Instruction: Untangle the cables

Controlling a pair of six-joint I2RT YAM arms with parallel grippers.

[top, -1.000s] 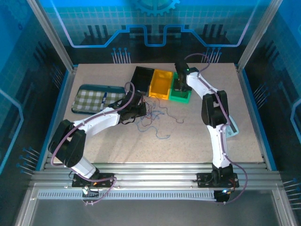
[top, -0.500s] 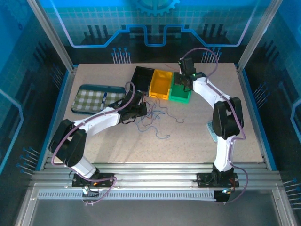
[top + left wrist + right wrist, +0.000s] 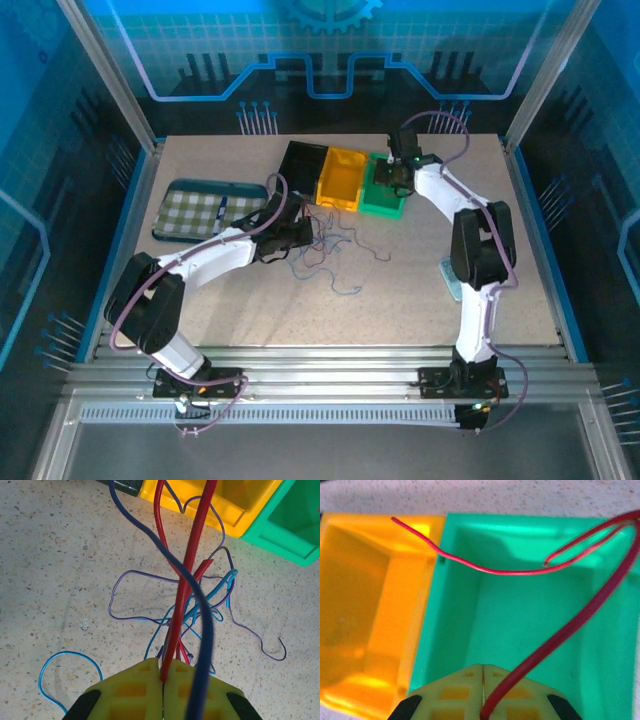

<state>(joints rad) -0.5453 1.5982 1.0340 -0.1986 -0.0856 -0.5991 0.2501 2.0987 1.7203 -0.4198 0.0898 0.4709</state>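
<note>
Fingers on both arms are pressed fully together, each pair pinching a single red strand. At the left fingers (image 3: pixel 132 687) a red cable (image 3: pixel 186 580) comes straight out of the seam between them and runs taut toward the bins. A dark blue cable (image 3: pixel 202 615) merely drapes over one finger, not clamped as far as I can judge. Beneath them the cables (image 3: pixel 330 245) lie as a loose tangle on the bench (image 3: pixel 420 290), just in front of the bins, with thin purple and light blue loops crossing under the raised red one. Holding that end up and tight looks meant to draw the red line clear of the knot. The right fingers (image 3: pixel 457 687) grip a red wire (image 3: pixel 570 625) above the green bin (image 3: pixel 520 595), its free end curling toward the yellow bin (image 3: pixel 365 605) — whether it is the same strand as the left one I cannot tell. Held there, it reads as a freed cable about to be dropped in. A black bin (image 3: pixel 300 160) stands beside the yellow one, and a checked tray (image 3: pixel 205 210) lies off to the left
</note>
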